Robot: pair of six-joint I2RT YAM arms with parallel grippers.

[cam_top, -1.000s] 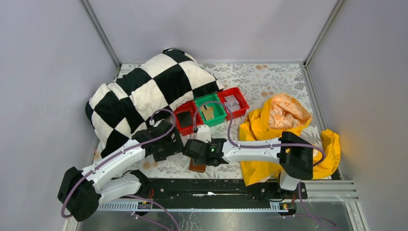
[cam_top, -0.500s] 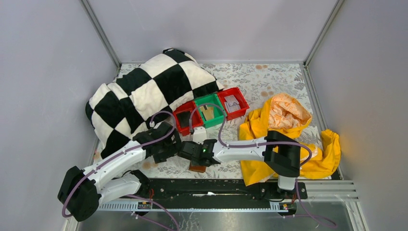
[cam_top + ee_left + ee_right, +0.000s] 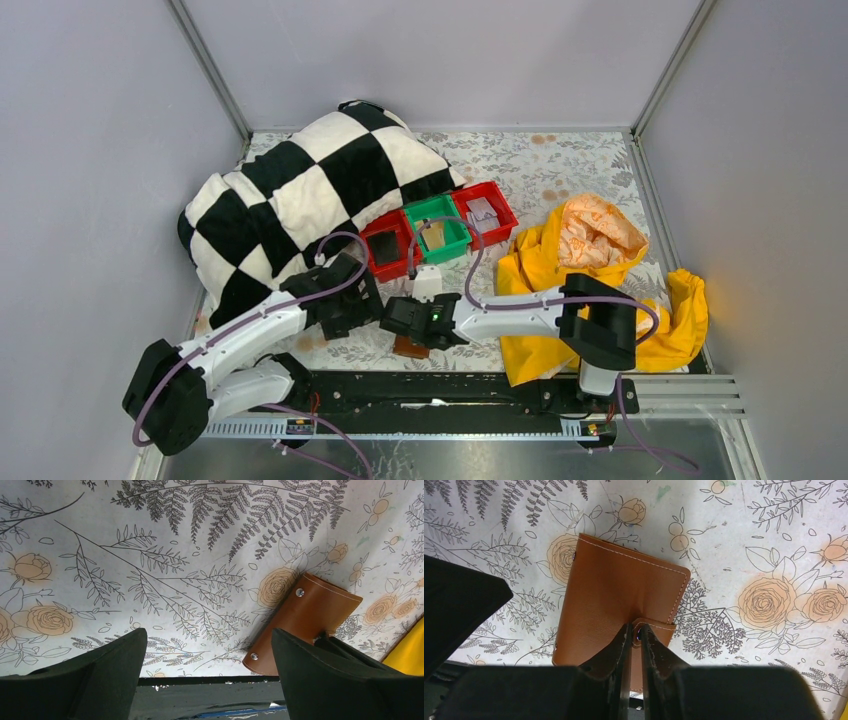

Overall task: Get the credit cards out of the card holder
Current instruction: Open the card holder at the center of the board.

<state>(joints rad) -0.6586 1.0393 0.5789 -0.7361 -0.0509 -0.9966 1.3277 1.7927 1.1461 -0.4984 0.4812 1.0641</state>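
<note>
The card holder (image 3: 409,347) is a brown leather wallet, folded shut, flat on the flowered table near its front edge. It also shows in the left wrist view (image 3: 306,620) and the right wrist view (image 3: 616,592). My right gripper (image 3: 635,630) is shut on the wallet's snap strap at its right edge, and shows from above (image 3: 403,320). My left gripper (image 3: 207,635) is open and empty, just left of the wallet above the table's front edge, and shows from above (image 3: 358,306). No credit cards show at the closed wallet.
A red bin (image 3: 372,262), a green bin (image 3: 459,242) and a second red bin (image 3: 505,210) stand in a row behind the arms, with small flat items inside. A checkered pillow (image 3: 300,190) lies back left. Yellow cloth (image 3: 590,260) lies at the right.
My right arm shifted a little left and then back slightly, staying over the wallet. The wallet and my left gripper have barely moved.
</note>
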